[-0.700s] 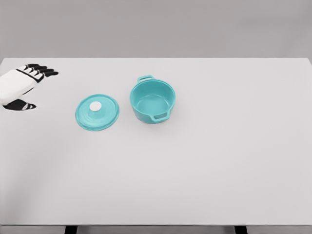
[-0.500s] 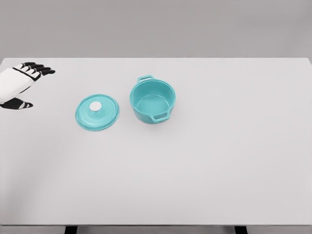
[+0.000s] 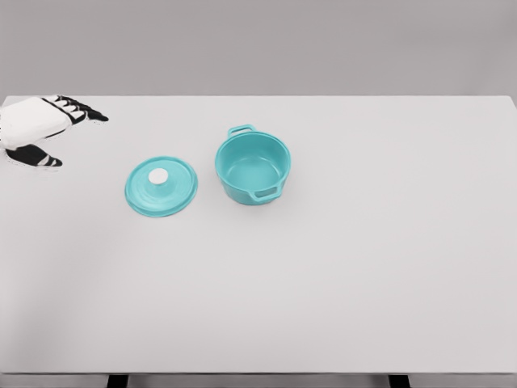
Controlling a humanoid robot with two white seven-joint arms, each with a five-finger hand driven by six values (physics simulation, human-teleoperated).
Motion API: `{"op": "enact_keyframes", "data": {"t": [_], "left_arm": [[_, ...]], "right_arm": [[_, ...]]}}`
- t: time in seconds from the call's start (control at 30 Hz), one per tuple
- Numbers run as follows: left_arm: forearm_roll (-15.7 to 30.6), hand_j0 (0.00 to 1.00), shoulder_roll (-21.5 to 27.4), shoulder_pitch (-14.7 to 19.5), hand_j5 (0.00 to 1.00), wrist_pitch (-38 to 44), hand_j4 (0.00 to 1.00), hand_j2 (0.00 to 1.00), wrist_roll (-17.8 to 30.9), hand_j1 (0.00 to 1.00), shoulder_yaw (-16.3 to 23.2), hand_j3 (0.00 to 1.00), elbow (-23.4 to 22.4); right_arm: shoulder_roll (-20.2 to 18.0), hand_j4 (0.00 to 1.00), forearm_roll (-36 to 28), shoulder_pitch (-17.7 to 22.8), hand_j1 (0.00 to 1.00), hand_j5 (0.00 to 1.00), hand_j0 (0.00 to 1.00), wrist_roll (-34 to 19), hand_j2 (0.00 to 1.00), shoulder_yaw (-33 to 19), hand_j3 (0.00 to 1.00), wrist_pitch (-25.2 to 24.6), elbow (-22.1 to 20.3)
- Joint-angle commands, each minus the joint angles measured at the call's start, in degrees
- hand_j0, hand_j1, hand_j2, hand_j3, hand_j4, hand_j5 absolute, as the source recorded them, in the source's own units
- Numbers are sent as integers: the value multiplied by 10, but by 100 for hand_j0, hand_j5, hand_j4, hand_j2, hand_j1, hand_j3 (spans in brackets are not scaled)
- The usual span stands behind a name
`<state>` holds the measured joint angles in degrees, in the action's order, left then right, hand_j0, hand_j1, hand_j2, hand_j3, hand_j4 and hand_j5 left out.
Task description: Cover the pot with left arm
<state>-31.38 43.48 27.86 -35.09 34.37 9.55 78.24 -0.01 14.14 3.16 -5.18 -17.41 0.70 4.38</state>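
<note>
Setting: a plain grey wall behind a wide white tabletop (image 3: 363, 283), seen from above by the head camera.
Pot: a teal pot (image 3: 253, 168) stands upright a little left of the tabletop's centre, uncovered, its inside bare. One small handle points to the far side, the other towards the viewer.
Lid: a round teal lid (image 3: 161, 187) with a white knob (image 3: 158, 176) in its middle lies flat on the tabletop, just left of the pot, not touching it.
Left hand: the white left hand (image 3: 36, 128) with black fingers (image 3: 85, 112) shows at the far left edge, well apart from the lid. Its fingers are spread and point right; it holds nothing.
Right arm: out of sight.
</note>
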Motion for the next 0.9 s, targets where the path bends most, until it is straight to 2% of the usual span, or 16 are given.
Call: {"op": "enact_keyframes", "data": {"t": [0.0,0.17,0.3,0.4,0.63,0.87], "left_arm": [[26,78,-1,1,78,1,78,78,6,78,43,78,1],[29,78,-3,5,78,1,78,78,6,78,78,78,27],[25,78,-23,6,78,1,78,78,6,78,80,78,37],[24,78,-42,4,78,1,78,78,6,78,89,78,32],[25,78,-47,2,78,1,78,78,6,78,97,78,29],[21,78,-73,2,78,1,78,78,6,78,106,78,-12]], "right_arm": [[0,100,0,0,100,100,100,0,100,0,100,0,0],[0,100,0,0,100,100,100,0,100,0,100,0,0],[0,100,0,0,100,100,100,0,100,0,100,0,0],[0,100,0,0,100,100,100,0,100,0,100,0,0],[0,100,0,0,100,100,100,0,100,0,100,0,0],[0,100,0,0,100,100,100,0,100,0,100,0,0]]}}
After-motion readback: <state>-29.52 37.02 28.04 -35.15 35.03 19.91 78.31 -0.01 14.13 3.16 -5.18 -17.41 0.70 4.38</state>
